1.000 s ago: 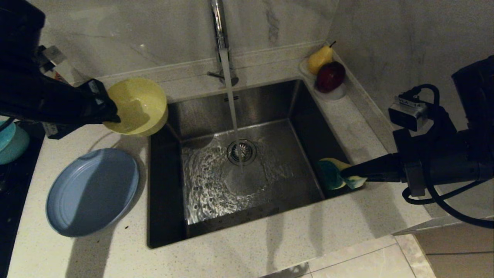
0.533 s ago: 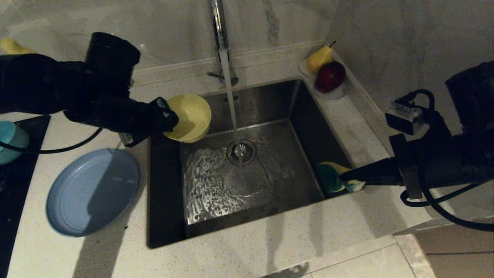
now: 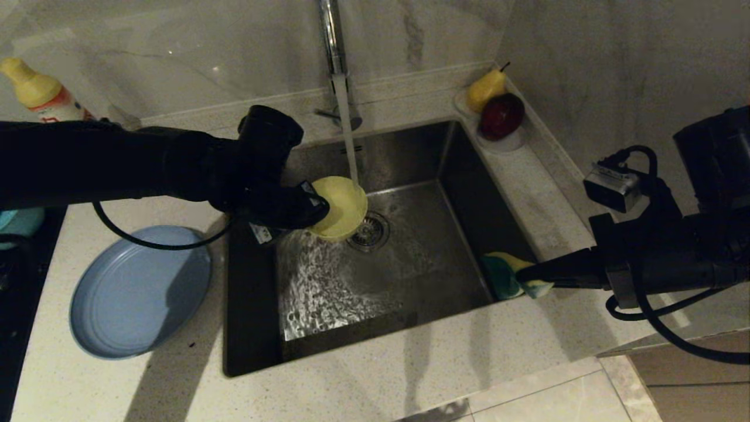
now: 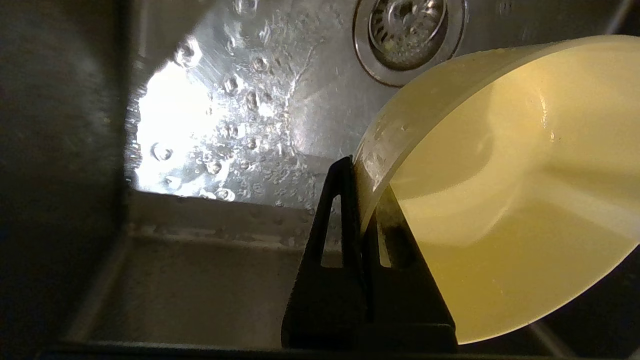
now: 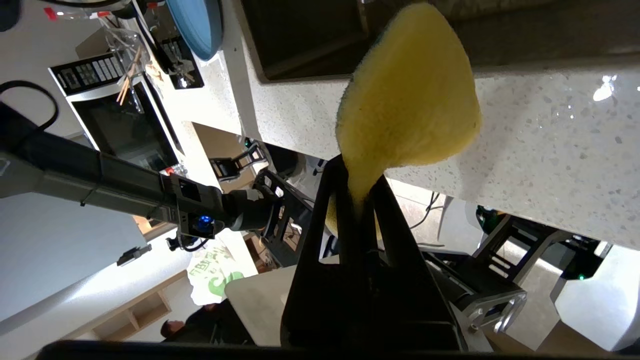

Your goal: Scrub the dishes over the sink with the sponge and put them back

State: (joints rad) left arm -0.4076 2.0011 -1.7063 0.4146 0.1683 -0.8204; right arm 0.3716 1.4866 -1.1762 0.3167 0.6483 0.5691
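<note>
Pale speckled stone forms the worktop (image 3: 363, 381), which wraps around the sink (image 3: 258, 328), a brushed steel basin set into it with tiled floor showing at the near right corner. On the near left of the worktop lies the slate-blue plate (image 3: 126, 305), flat and right way up, just beside the sink's left edge. At the near right rim of the sink, the right tool (image 3: 527, 274) reaches in from the right with its fingers clamped on one end of the sponge (image 3: 505, 275); the sponge's yellow body and teal face hang over the basin's right wall, and the right wrist view shows the yellow pad (image 5: 407, 100) pinched between the dark fingers. Water spreads in ripples across the sink floor. Farther in, at the middle of the basin, the left tool (image 3: 313, 206) comes in from the left and grips the rim of the pale-yellow bowl (image 3: 343, 205), one finger inside the wall and one outside, as the left wrist view shows (image 4: 500, 200). The bowl is held tilted above the drain (image 3: 372, 231), and the stream from the tap (image 3: 333, 41) falls onto its far edge. At the far left edge a teal bowl (image 3: 20, 221) shows partly behind the left arm. On the far right corner of the worktop a small white dish (image 3: 504, 140) carries a red apple (image 3: 503, 115) and a yellow pear (image 3: 485, 89). A yellow-capped bottle (image 3: 38, 94) stands at the far left against the marble wall.
</note>
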